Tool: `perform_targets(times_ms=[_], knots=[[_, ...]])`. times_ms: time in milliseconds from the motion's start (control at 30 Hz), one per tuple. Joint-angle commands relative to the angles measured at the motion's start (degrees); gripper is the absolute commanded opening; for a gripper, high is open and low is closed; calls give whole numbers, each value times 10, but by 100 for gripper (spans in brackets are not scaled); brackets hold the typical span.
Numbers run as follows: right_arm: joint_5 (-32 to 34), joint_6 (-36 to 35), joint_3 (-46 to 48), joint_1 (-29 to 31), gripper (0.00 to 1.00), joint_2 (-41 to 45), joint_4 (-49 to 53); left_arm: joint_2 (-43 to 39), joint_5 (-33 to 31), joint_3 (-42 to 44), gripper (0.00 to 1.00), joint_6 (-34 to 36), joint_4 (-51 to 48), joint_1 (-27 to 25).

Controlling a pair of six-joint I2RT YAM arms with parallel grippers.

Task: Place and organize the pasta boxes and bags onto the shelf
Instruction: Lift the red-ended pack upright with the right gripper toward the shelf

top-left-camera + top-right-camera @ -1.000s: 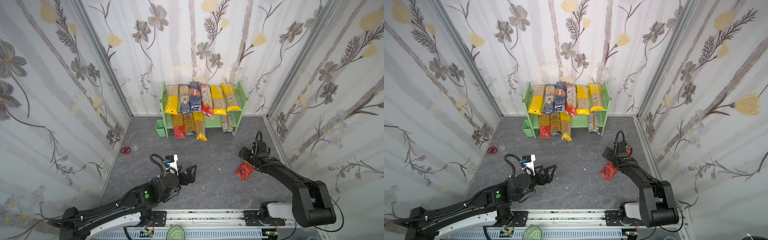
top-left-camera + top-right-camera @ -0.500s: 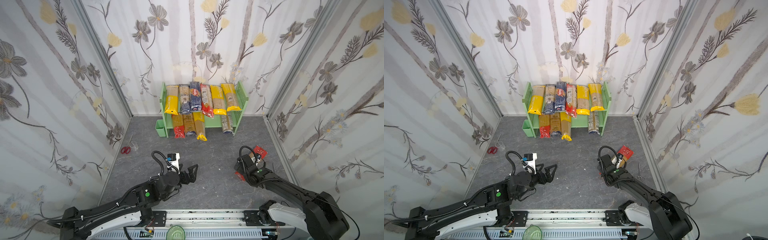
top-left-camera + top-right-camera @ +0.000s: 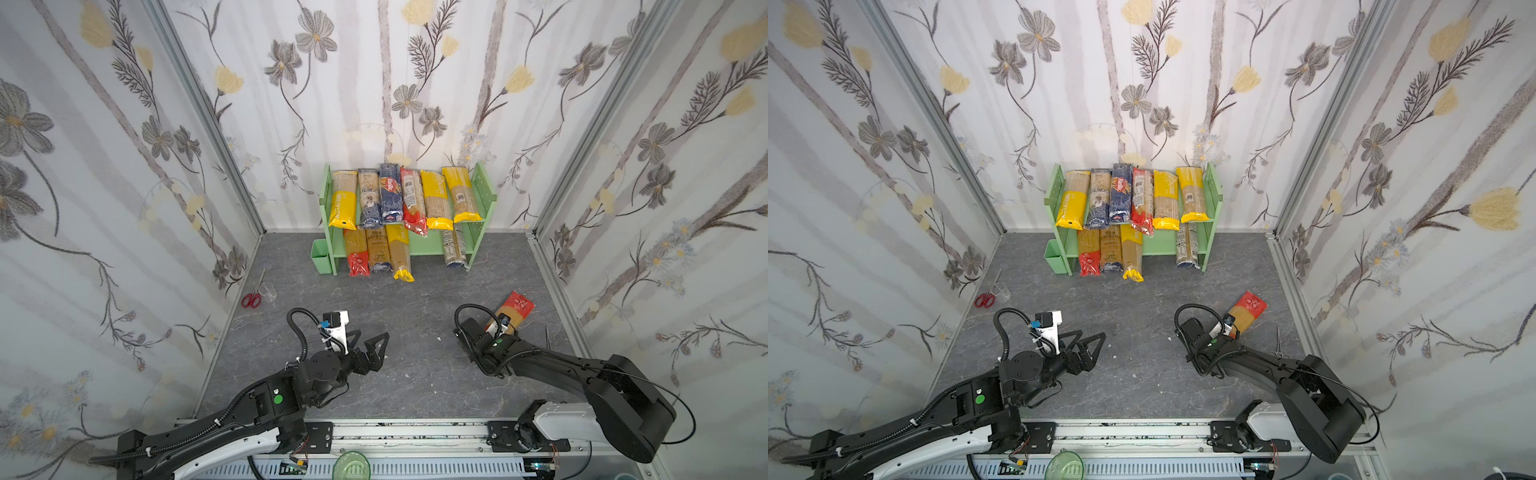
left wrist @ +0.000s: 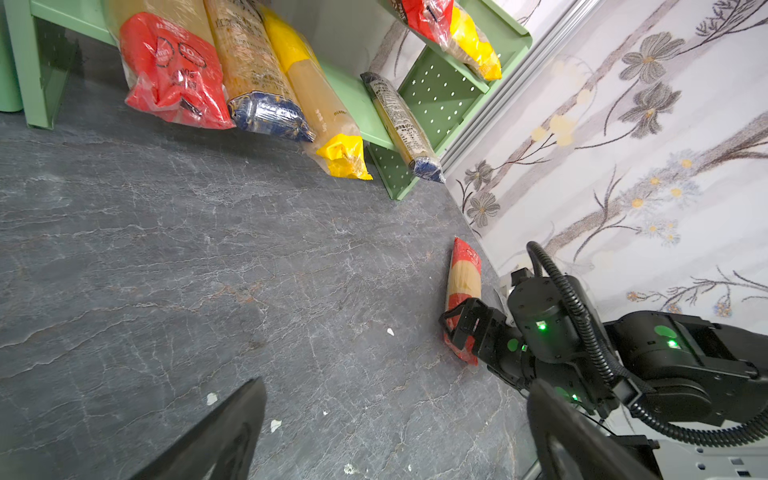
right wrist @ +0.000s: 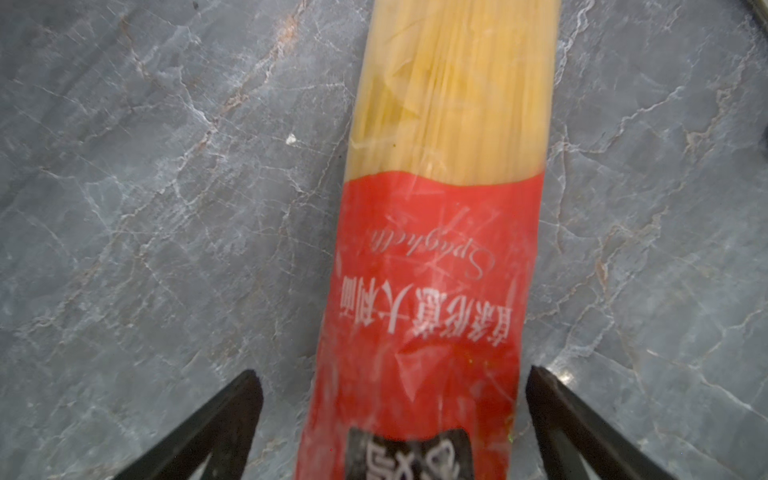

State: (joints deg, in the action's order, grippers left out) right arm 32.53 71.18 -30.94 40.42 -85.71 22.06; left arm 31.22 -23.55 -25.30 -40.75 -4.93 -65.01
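right hand (image 5: 392, 374): jaws wide apart, straddling the near red end of the red-ended spaghetti bag (image 3: 515, 309). the right wrist view shows a gap between each finger and the film, so it isn't clamped. that bag lies flat on the desk (image 3: 415, 316) near the right wall, well apart from the shelf (image 3: 428, 245), with its far end angled toward that wall. left hand (image 3: 370, 336): jaws also apart, nothing between them, over bare desk left of centre. the shelf sits against the back wall. top tier: six packs side by side, Barilla box (image 3: 390, 193) third from the left. lower tier: three bags bunched at the left with their ends overhanging the front edge, plus one narrow bag (image 3: 453, 249) at the right end, bare shelf between them. green cup (image 3: 322, 255) is just beside the shelf's left leg. red scissors (image 3: 251, 299) are by the left wall.
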Motion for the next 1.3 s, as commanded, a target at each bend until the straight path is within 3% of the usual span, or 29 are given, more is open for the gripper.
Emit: perform_targets(times_ms=[0, 233, 533, 767, 1000, 1067, 1167, 1267], knots=[[37, 22, -20, 6, 100, -26, 4, -1, 3, 4, 100, -8, 6, 2], [60, 20, -57, 24, 98, -103, 7, -5, 2, 8, 100, -15, 6, 1], [39, 14, -69, 24, 92, -192, -36, -4, 0, 4, 100, -11, 6, 0], [53, 46, -89, 25, 99, -241, -9, 13, -4, -5, 100, 1, 6, 1], [50, 50, -105, 26, 98, -284, -18, 31, -7, -16, 100, 13, 6, 1], [49, 45, -105, 26, 93, -288, -25, 32, -7, -17, 100, 15, 6, 2], [48, 39, -102, 26, 55, -288, -32, 28, -7, -16, 100, 16, 5, 2], [45, 35, -96, 27, 42, -277, -30, 23, -7, -14, 100, 15, 5, 3]])
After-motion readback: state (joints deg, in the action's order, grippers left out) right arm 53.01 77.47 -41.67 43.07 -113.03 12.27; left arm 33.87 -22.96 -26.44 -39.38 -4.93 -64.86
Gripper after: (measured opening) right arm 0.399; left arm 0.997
